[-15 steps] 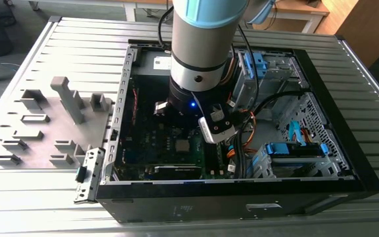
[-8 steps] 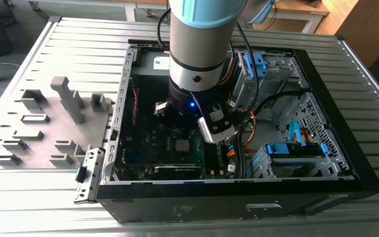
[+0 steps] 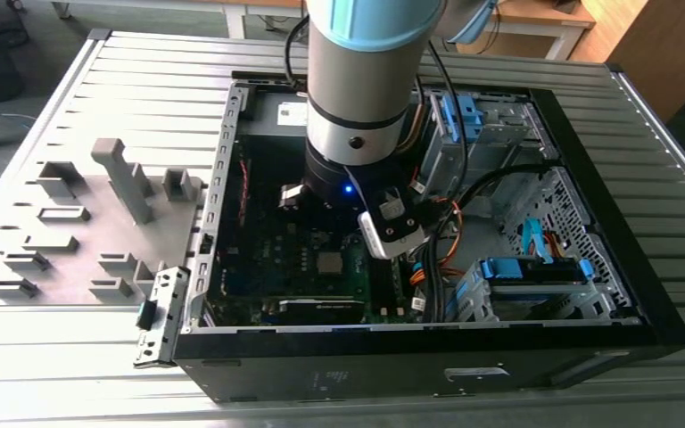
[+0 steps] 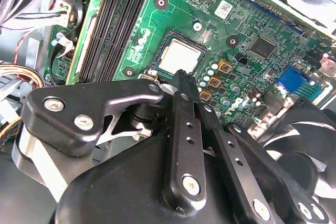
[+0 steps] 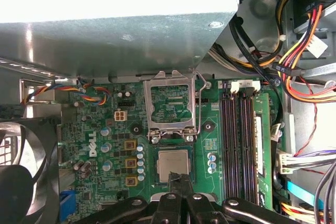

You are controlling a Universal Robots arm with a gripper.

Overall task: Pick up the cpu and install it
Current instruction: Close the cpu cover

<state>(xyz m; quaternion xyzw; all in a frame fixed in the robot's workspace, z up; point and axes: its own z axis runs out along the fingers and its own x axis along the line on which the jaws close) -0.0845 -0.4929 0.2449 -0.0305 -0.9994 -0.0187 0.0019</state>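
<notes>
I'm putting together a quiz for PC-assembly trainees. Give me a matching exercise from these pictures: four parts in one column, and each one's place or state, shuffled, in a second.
Column one:
1. cpu
2. metal retention frame
3. memory slots
4. grey fixtures

Column two:
A. swung open, lying back beside the socket
B. long and black, running alongside the socket
C. outside the computer case, on the exterior view's left
D. lying flat in the socket

Pairs: 1-D, 2-A, 3-B, 4-C.
</notes>
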